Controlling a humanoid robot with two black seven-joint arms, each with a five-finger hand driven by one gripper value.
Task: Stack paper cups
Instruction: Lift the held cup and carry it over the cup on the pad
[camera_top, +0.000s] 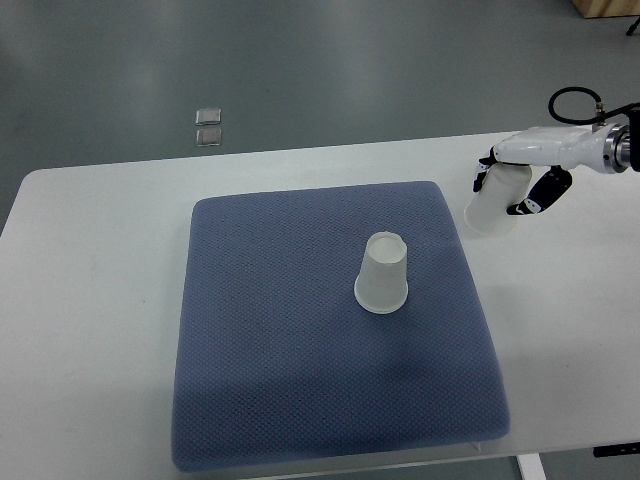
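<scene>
No print is legible on either cup. The right hand (520, 185), its arm cropped, clamps a tilted paper cup (495, 203), apparently above the bench (90, 300); another inverted cup (382, 273) stands on the blue mat (270, 350).

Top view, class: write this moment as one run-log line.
right hand: shut on held cup, above table, right of mat | second cup: upside down on mat | left arm: out of view

The right arm (600, 148) runs out past the right edge, so only its wrist shows. The right hand (520, 180) covers part of the held cup (492, 205). Two small clear things (208, 125) on the far floor are too small to identify. The table (90, 330) is cut off along the near edge.
</scene>
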